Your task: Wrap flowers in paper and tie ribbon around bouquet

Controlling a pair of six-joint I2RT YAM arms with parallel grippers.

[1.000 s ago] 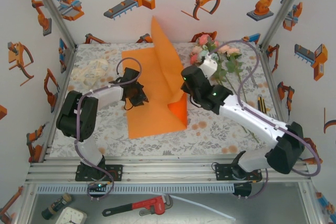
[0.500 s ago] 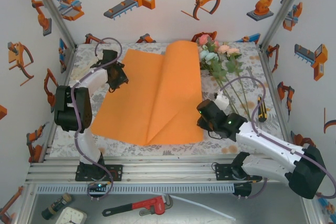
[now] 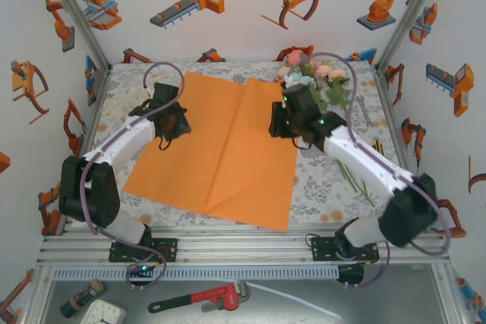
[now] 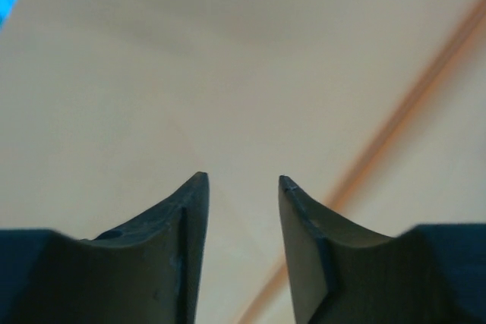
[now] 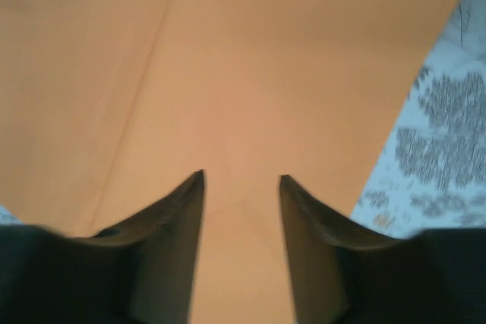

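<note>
Large plain bright orange paper sheet (image 3: 228,149) lies spread flat on the desk (image 3: 334,195), with one crease down its middle. The bunch of pink, peach and mint flowers with green leaves and thin stems (image 3: 319,81) sits at the far right, blooms just beside the sheet's far right corner and stems off on the printed cloth (image 5: 448,134) — not on the paper yet. Left gripper (image 3: 176,123) hovers at the sheet's left edge, jaws spread, nothing between them. Right gripper (image 3: 281,123) is at the right edge, jaws likewise parted and empty over bare orange. Step judged: paper laid out, wrapping not started. Next move likely calls for the right gripper to pinch the stems low and lay the bunch across the sheet — thin stems, easy to miss.
</note>
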